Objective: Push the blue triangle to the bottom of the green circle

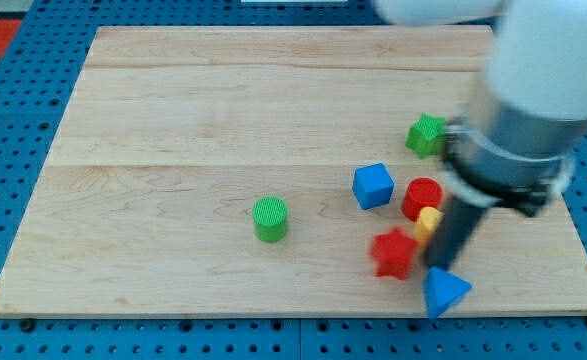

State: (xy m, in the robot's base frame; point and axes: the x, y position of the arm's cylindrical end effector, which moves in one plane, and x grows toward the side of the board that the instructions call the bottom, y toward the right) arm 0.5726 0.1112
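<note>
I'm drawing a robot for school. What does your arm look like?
My arm is fat and round: white on top, then a grey band, then a black ring. Below that hangs a straight dark rod, much thinner than the rest. Its lower end is my tip. I see no cables or markings, though the arm looks blurry here.

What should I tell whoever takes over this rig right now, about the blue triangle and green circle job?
My tip: at the rod's lower end, just above the blue triangle, right beside the red block and yellow block.
Blue triangle: near the board's bottom edge, far to the view's right.
Green circle: mid-board, just left of the view's middle.
Done: tip is at the triangle; no placement yet.
Left: push the triangle leftward along the bottom until it sits below the green circle.
</note>
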